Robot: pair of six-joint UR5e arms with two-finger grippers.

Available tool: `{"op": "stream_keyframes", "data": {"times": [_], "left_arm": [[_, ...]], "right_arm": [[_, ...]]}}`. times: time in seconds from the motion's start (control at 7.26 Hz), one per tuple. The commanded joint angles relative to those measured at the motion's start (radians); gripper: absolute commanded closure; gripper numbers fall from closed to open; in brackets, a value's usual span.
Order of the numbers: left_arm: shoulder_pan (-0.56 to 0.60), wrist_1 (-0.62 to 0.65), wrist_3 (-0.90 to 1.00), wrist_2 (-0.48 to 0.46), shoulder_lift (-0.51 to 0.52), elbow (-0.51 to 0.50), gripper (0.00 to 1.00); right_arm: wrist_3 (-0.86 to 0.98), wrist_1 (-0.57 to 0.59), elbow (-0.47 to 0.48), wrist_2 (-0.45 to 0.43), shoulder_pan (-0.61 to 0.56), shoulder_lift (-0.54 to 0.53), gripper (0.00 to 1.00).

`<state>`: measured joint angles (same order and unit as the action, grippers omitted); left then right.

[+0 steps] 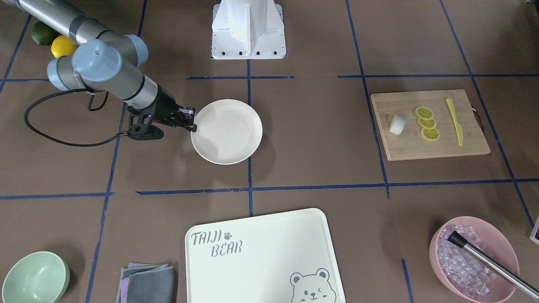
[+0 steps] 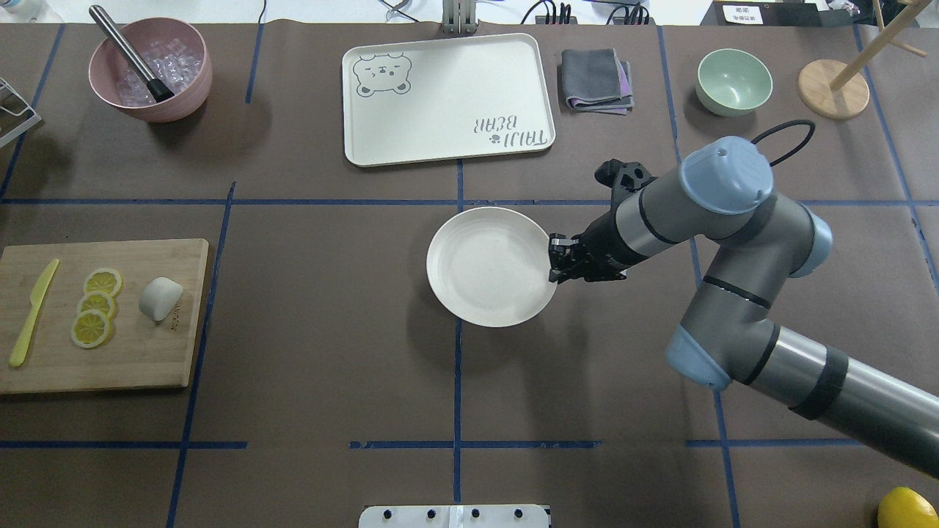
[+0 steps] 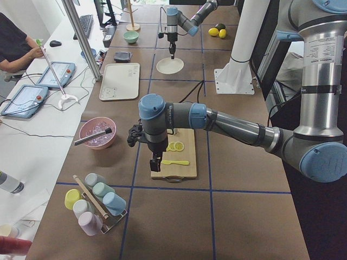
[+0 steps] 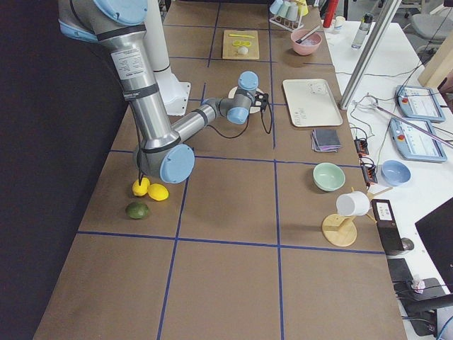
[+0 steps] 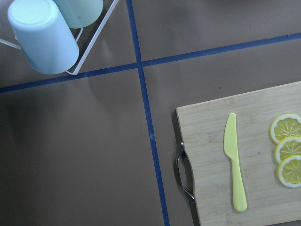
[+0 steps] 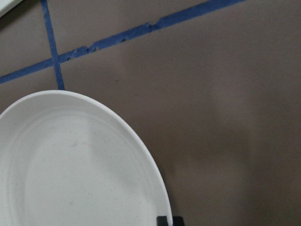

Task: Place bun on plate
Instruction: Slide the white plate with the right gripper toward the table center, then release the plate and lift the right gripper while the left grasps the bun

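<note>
**Front-facing view.** The right gripper (image 1: 190,120) hangs at the rim of the plate (image 1: 226,131), on the side towards its own arm. The plate is held bare over the middle of the table (image 1: 320,139), a spot that probably suits either arm's reach. The bun (image 1: 397,124) lies on the board (image 1: 429,147), just beside 3 lemon slices (image 1: 427,123) and well apart from the plate. A knife (image 1: 454,121) lies on the slices' other side.

**Overhead view.** The right gripper's tips meet the plate's edge. They pinch the rim. The bun is untouched, so the task is judged to be at its start.

**Left side view.** The left gripper (image 3: 155,163) points straight down over the board's knife end, likely staged for the pick. Whether its jaws are spread or pressed together cannot be told. The arm hides the bun here.

**Right side view.** The bun is only a white speck on the far board.

**Left wrist view.** The knife and the 3 slices show, but the bun is out of frame. Judged from this, the gripper must shift past the slices before it can descend on the bun.

**Right wrist view.** The plate's rim runs to the bottom edge, where a dark fingertip (image 6: 164,220) sits against it. The plate's hollow is free to take the bun.
</note>
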<state>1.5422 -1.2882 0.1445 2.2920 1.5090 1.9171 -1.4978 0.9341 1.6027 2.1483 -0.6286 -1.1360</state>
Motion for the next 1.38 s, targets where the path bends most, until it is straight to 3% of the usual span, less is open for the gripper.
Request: {"op": "stream_keyframes", "data": {"times": [0.0,0.28,0.41,0.55,0.69,0.83,0.96,1.24], "left_arm": [[-0.001,0.000,-0.003,0.000,0.002,-0.001,0.00],[-0.001,-0.002,-0.003,0.000,0.002,0.000,0.00],[-0.001,-0.002,-0.002,0.001,0.000,0.003,0.00],[-0.001,-0.003,0.004,0.001,-0.003,0.003,0.00],[-0.002,-0.003,0.001,0.009,-0.006,0.000,0.00],[-0.028,-0.016,0.000,0.011,-0.001,0.008,0.00],[-0.133,-0.131,-0.002,0.011,-0.003,0.008,0.00],[-0.334,-0.282,-0.230,0.059,0.014,0.010,0.00]], "right_arm": [[-0.018,0.000,-0.050,-0.066,0.059,0.045,1.00],[-0.018,0.000,-0.050,-0.083,0.075,0.045,1.00],[-0.016,0.000,-0.050,-0.084,0.075,0.044,0.86],[-0.016,0.052,-0.041,-0.084,0.075,0.053,0.30],[-0.016,0.112,-0.024,-0.084,0.073,0.077,0.00],[-0.015,0.159,0.038,-0.059,0.046,0.070,0.00],[-0.009,0.248,0.125,0.031,-0.039,0.035,0.00],[0.066,0.290,0.227,0.164,-0.214,-0.101,0.00]]}}
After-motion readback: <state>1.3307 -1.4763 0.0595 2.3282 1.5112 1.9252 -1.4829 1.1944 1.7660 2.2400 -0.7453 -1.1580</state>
